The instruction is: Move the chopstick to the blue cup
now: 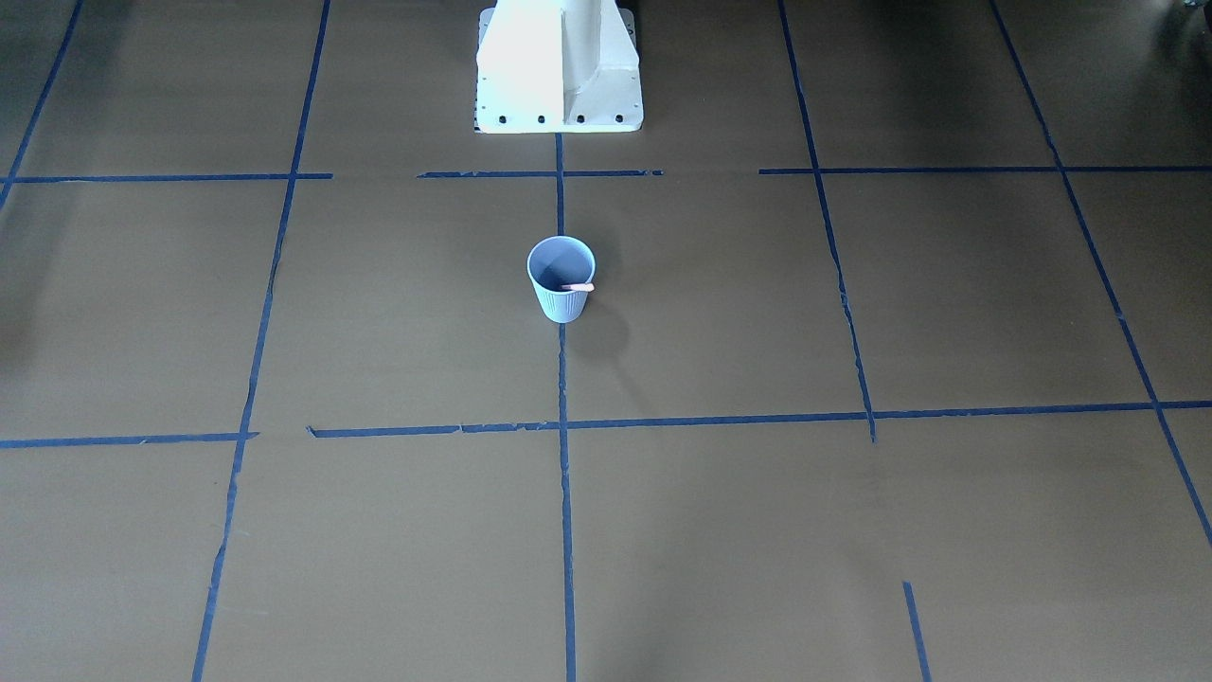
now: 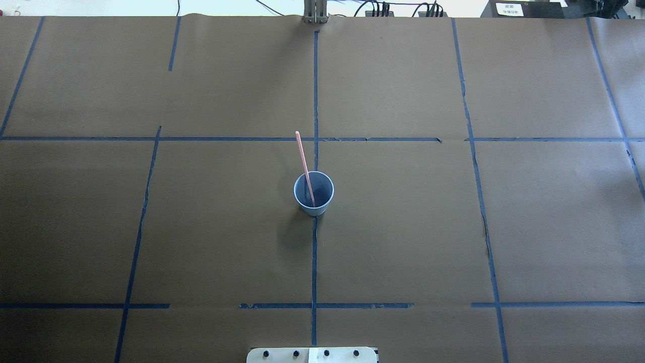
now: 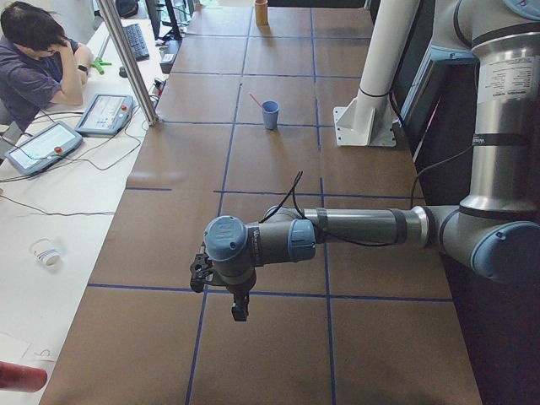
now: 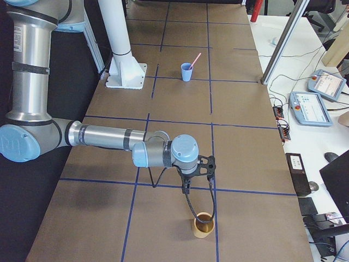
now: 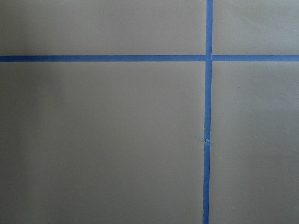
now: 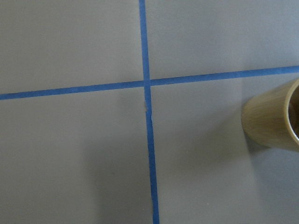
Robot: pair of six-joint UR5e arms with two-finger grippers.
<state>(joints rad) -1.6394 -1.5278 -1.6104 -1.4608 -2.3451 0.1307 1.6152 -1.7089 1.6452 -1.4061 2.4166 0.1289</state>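
Observation:
The blue cup [image 1: 561,279] stands upright at the middle of the table, also in the overhead view [image 2: 314,194] and both side views [image 3: 270,114] [image 4: 186,72]. One pink chopstick [image 2: 304,161] stands in it and leans away from the robot over the rim [image 1: 578,287] [image 4: 196,59]. My left gripper [image 3: 239,308] hangs over the table's left end, far from the cup. My right gripper [image 4: 185,188] hangs over the right end. Both show only in the side views, and both are open. The wrist views show no fingers.
A tan cup [image 4: 203,225] stands just beyond my right gripper and shows at the right edge of the right wrist view [image 6: 273,119]. The white robot pedestal [image 1: 559,66] stands behind the blue cup. An operator [image 3: 34,59] sits at a side desk with teach pendants [image 3: 105,114].

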